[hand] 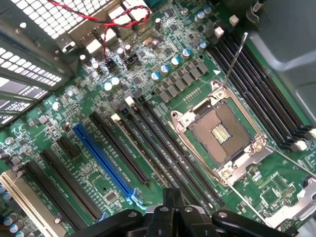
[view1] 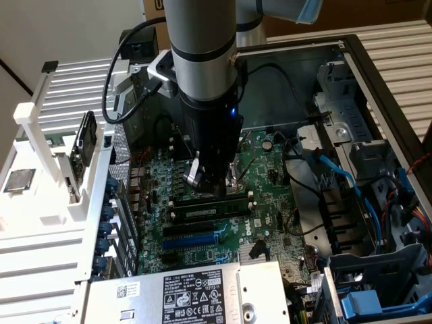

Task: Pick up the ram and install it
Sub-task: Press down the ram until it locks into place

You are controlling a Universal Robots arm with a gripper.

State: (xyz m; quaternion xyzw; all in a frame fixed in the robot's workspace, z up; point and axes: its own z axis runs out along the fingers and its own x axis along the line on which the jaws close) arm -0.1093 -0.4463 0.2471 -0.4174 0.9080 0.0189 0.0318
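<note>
The ram (view1: pixel 208 211), a long dark stick with a small pale label, sits on edge in a memory slot on the green motherboard (view1: pixel 266 196), between white end clips. My gripper (view1: pixel 208 183) hangs straight down just behind and above the stick, close to the CPU socket (hand: pixel 223 133). In the wrist view the dark fingertips (hand: pixel 167 197) stand close together over the black memory slots (hand: pixel 163 148), with nothing visible between them. I cannot tell in the wrist view which slot holds the stick.
The open computer case has a blue expansion slot (view1: pixel 192 241), a silver power supply (view1: pixel 196 293), blue and black cables (view1: pixel 337 182) on the exterior view's right, and a white parts rack (view1: pixel 47 155) on its left. The socket's thin lever (hand: pixel 234 61) stands raised.
</note>
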